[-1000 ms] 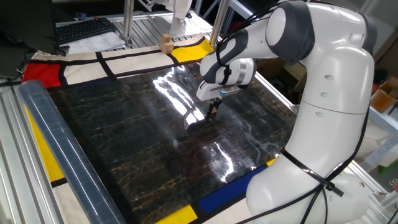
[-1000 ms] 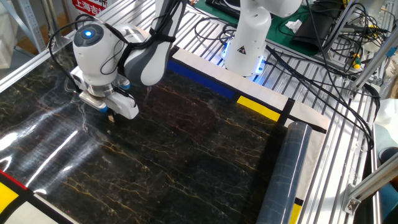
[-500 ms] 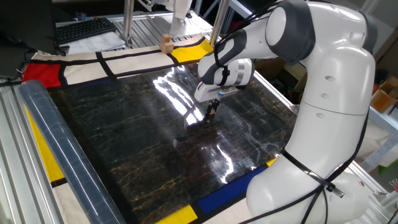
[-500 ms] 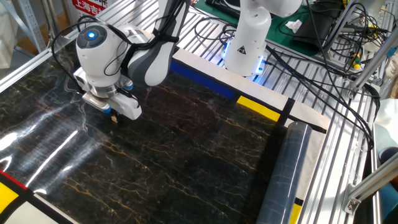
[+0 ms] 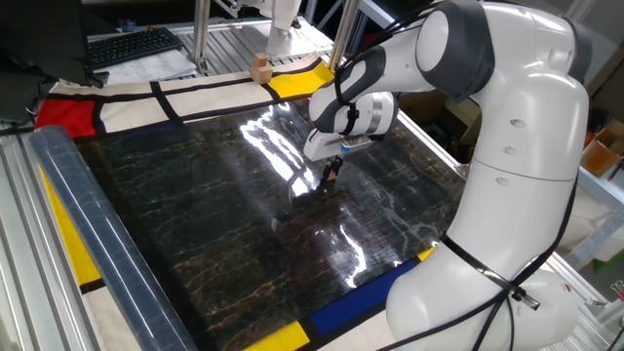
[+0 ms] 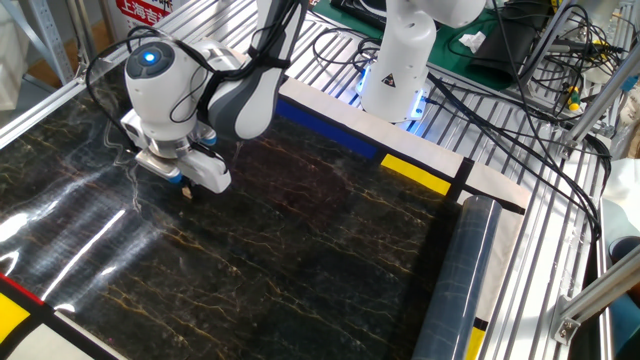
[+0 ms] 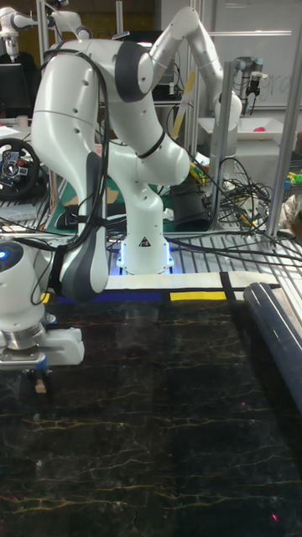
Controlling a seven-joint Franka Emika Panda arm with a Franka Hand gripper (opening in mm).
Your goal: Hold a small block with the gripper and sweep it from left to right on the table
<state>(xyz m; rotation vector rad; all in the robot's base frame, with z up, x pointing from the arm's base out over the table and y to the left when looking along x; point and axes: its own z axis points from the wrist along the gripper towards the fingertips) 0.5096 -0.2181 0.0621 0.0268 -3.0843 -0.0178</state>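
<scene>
The hand [image 7: 37,379] is shown lowered to the bench [image 7: 168,436] at the left edge of the tall fixed view, with the small block [image 7: 39,386] pinched between its fingers and set at, or just above, the black marble-patterned surface; contact cannot be confirmed from any view. In one fixed view the hand [image 5: 331,174] is seen near the middle of the bench [image 5: 175,224], beside the bright glare streaks, and the small block [image 5: 331,178] appears only as a tan speck at the fingertips. In the other fixed view the hand [image 6: 186,187] hangs below the white wrist housing, and the block itself can be made out there as a small tan piece at the fingertips.

The governing relation is the one between the held block and the free surface. In the tall fixed view the block lies directly under the hand, at the far left of the dark sheet, and the whole open width of the bench extends to its right, toward the rolled grey cylinder [image 7: 277,336] lying along the far right border. The sweep is therefore judged to call for a level translation rightward with the height held constant. The block is too nearly cubic for a long axis to be assigned. The larger wooden block [image 5: 260,66] stands well apart, on the coloured border [image 5: 292,80].
</scene>
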